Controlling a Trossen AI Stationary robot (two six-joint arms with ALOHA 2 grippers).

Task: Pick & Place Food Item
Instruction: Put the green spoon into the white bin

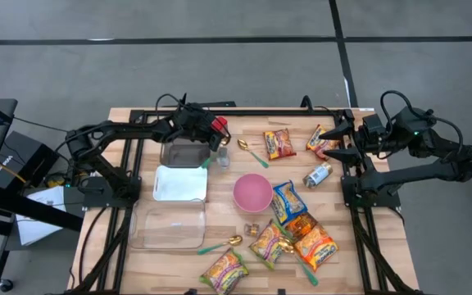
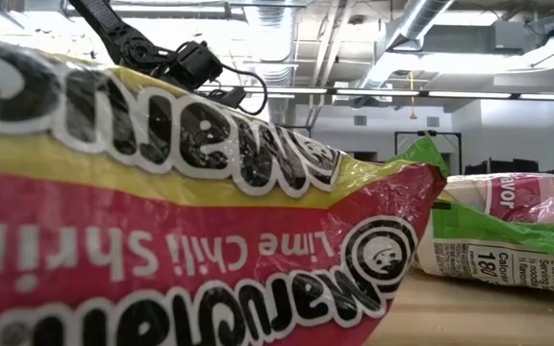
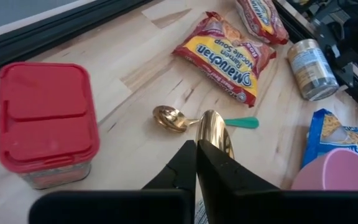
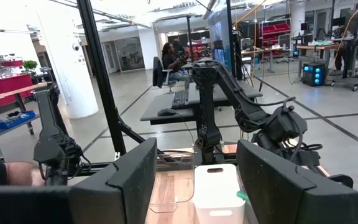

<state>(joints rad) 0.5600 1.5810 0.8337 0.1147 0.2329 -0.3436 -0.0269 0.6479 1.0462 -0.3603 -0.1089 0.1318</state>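
My left gripper (image 1: 222,150) is at the table's far middle, slanting down, shut on a gold spoon (image 3: 215,129). A red-lidded tub (image 3: 45,121) stands just beside it. A second spoon with a green handle (image 3: 185,119) lies on the wood ahead. Beyond that are a ramen packet (image 3: 225,57) and a can (image 3: 311,68). My right gripper (image 4: 196,180) stands open, level and high at the right edge (image 1: 334,139), with nothing between its fingers. The low view is filled by a ramen packet (image 2: 181,221) close to the lens. My left gripper pinches the gold spoon between its two fingers, just below the bowl (image 3: 214,138), which sticks up past the fingertips. The fingers come slanting down from the table's far left. They hide part of the spoon, so I cannot tell whether it rests on anything.
A pink bowl (image 1: 252,192) sits mid-table, with several ramen packets (image 1: 301,233) toward the near right. Clear containers (image 1: 183,153) (image 1: 169,227) and a white lid (image 1: 180,183) lie in a row on the left. Another spoon (image 1: 220,243) lies near the front.
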